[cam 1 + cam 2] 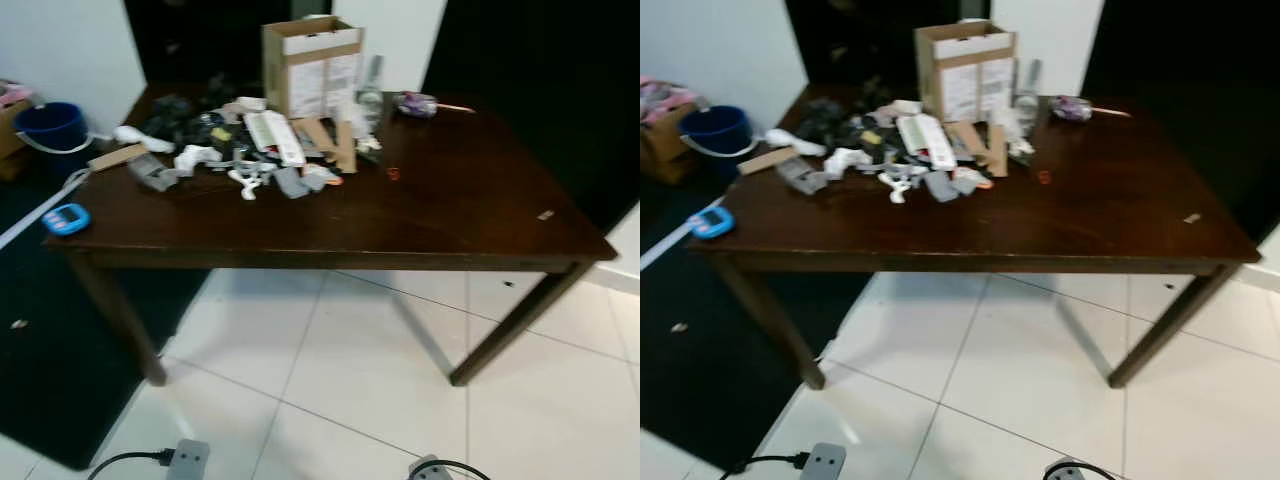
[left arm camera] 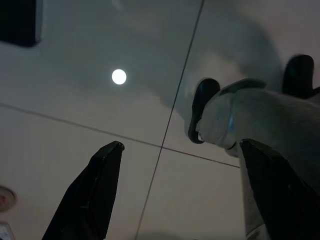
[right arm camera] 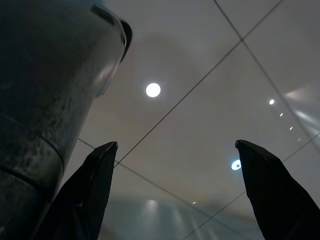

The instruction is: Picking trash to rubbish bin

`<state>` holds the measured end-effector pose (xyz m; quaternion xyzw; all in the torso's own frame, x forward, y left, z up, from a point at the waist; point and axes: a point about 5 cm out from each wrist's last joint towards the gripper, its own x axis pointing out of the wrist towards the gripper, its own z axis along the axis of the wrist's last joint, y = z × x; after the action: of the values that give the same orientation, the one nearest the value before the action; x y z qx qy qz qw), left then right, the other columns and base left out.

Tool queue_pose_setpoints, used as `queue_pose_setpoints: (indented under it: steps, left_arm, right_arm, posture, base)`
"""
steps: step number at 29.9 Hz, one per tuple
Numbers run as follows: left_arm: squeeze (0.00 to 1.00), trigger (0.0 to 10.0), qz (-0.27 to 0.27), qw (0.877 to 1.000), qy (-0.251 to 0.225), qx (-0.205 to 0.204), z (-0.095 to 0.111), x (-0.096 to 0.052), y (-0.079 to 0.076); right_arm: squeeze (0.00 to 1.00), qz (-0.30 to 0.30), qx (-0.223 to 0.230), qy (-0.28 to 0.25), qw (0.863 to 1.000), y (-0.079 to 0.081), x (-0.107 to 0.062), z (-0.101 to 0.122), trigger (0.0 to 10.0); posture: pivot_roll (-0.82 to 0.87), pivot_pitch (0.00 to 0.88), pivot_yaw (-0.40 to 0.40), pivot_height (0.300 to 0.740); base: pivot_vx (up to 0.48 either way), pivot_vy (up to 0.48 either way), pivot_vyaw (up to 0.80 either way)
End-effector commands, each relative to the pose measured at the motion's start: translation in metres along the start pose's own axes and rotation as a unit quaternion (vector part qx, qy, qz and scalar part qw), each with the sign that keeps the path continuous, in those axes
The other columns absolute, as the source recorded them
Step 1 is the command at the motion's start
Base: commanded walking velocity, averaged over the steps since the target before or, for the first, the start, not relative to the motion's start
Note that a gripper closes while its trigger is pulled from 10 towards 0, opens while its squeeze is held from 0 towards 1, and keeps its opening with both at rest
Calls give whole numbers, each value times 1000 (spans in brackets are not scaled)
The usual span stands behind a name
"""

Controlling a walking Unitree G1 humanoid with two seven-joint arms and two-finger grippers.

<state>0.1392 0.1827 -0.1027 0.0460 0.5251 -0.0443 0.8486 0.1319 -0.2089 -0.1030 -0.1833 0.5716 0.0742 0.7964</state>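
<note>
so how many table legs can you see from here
2. One table leg is at the near left corner and one at the near right of the dark wooden table. The other two may be hidden.

A dark wooden table (image 1: 450,215) stands on white floor tiles (image 1: 350,390), a blue bucket (image 1: 52,126) beside it.

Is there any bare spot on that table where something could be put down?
Yes: the table is bare along its near edge and on its right half, apart from a few small things. The far left is crowded around the cardboard box and clutter pile.
</note>
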Motion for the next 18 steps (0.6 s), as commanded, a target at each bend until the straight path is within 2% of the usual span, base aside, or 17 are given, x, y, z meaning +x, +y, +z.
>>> queue_pose_setpoints:
  steps: [1,13,18]
  left_arm:
    - [0,10000,-4,1000,22,1,-12,-1,-3]
    - [0,10000,-2,1000,20,4,-9,-1,0]
    - [0,10000,-2,1000,19,5,-8,-1,0]
  right_arm:
    - [0,12,2,4,1000,6,0,-2,10000]
    - [0,-2,-7,5,1000,5,0,0,10000]
    - [0,-16,-8,4,1000,4,0,1,10000]
  posture:
    - [58,92,-51,740]
    - [61,81,-50,740]
    - [63,75,-51,740]
  base:
    - [0,0,738]
    - [0,0,695]
    - [0,0,0]
